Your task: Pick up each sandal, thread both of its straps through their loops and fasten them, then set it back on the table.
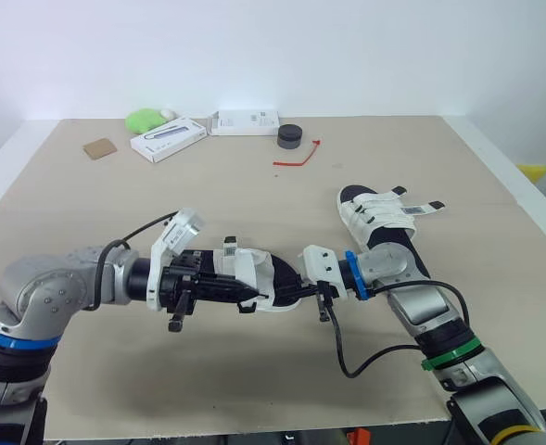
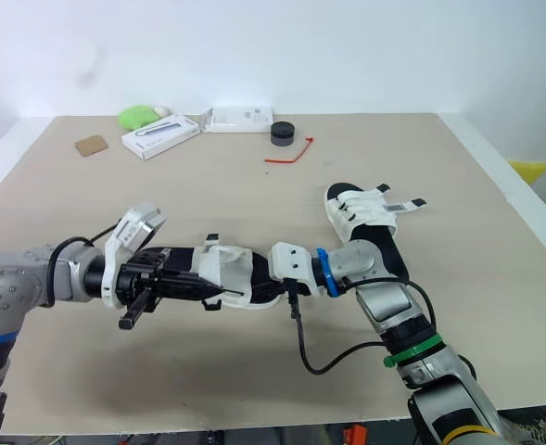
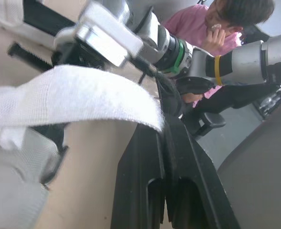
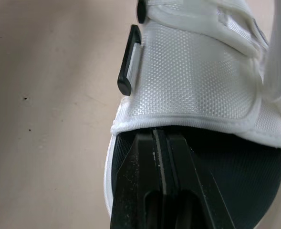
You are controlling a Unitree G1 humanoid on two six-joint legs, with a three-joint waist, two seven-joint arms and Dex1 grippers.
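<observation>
Between left end effector (image 1: 253, 298) and right end effector (image 1: 294, 294), sandal (image 1: 271, 276) gripped by both.

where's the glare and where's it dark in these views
left eye view: back wall washed out, white box glaring; right wrist view: sandal mesh evenly lit, footbed dark; left wrist view: white strap brightly lit

Head eyes share the table (image 1: 254, 213) from above; wrist cameras sit close against the sandal (image 4: 197, 81).

Silver-grey, screw-studded left elbow (image 1: 45, 297); black left gripper (image 1: 250, 296); right arm (image 1: 425, 311): blue wrist ring (image 1: 351, 275), green band (image 1: 450, 354), yellow band (image 1: 509, 434), black cable (image 1: 347, 357).
</observation>
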